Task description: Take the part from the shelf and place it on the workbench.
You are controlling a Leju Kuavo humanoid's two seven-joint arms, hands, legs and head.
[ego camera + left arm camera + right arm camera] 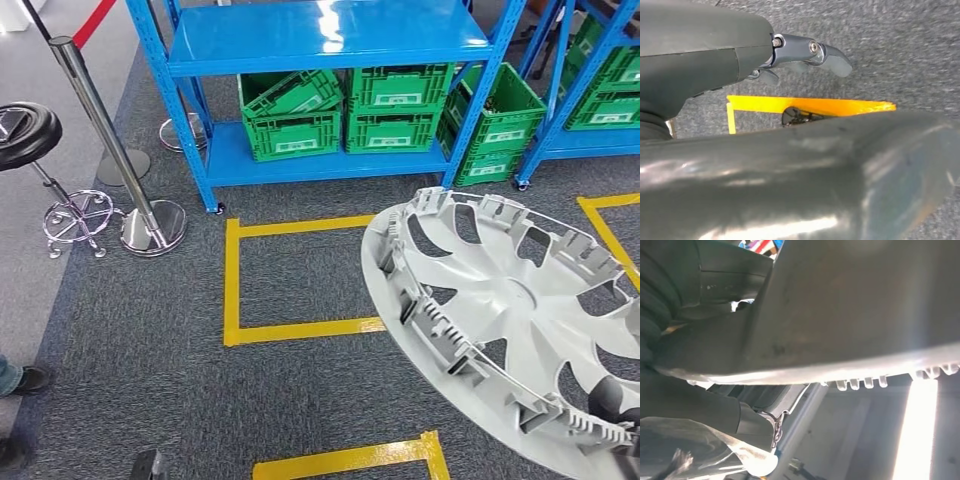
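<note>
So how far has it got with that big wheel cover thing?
The picking-up looks done: the grey wheel cover is off the blue shelf, and the right hand holds it at the rim over the carpet. The left hand holds nothing. Left to do: setting it on the workbench.

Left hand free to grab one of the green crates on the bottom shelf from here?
Probably not: the left hand hangs over the carpet, and the green crates sit on the blue shelf beyond the yellow floor tape.
</note>
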